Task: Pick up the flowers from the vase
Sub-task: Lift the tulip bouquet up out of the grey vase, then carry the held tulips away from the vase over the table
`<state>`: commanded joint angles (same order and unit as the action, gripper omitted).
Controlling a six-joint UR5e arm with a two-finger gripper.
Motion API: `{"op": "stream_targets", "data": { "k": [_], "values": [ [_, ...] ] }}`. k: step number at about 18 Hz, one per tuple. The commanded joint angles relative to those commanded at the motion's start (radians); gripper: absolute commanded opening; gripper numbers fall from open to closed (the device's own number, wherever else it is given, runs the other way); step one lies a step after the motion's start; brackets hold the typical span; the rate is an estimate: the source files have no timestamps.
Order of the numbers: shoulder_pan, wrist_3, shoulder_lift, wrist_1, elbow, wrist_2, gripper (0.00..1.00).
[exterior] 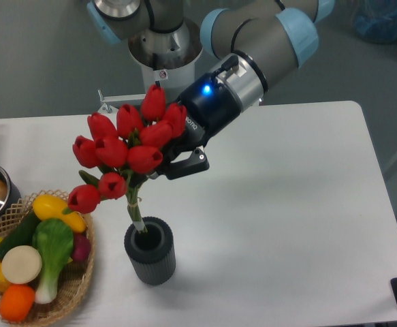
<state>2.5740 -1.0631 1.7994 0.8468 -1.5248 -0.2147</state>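
Grey tubular arm links are joined by light blue caps. A silver ring and a dark blue wrist section with a lit blue lamp are seen behind the black gripper (174, 163).
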Motion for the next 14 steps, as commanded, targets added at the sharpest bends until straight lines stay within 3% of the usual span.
{"op": "stream_targets", "data": {
  "k": [5, 10, 14],
  "values": [
    [0.038, 0.069, -0.021, 0.006, 0.006, -0.025, 0.36],
    [0.060, 0.075, -0.051, 0.006, 0.002, -0.291, 0.36],
    [0.101, 0.074, -0.051, 0.008, -0.003, -0.359, 0.36]
  ]
}}
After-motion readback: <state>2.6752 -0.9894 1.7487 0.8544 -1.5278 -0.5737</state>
